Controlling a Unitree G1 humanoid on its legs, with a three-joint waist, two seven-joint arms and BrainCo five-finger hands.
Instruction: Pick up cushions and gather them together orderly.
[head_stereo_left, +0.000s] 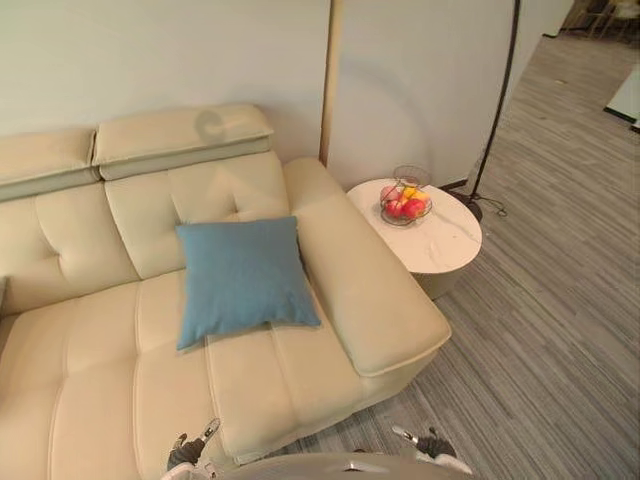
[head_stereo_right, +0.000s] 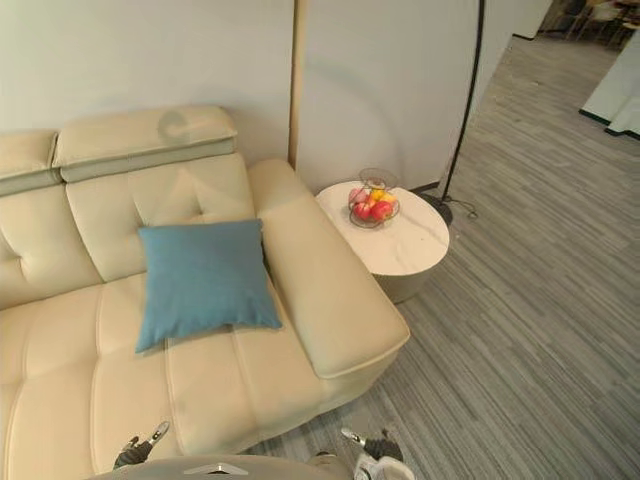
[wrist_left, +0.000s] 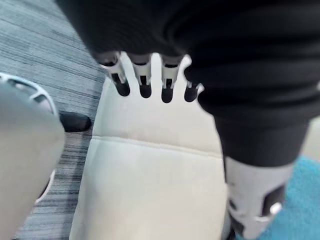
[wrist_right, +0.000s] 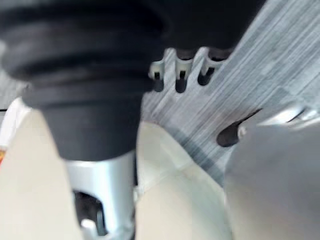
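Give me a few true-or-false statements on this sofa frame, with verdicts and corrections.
1. The blue cushion leans against the backrest of the sofa. True.
2. The left hand grips the cushion. False: it is open, low by the sofa's front edge, holding nothing.
3. A fruit bowl stands on the round side table. True.
4. The right hand rests on the side table. False: it is open, low over the floor, apart from the table.
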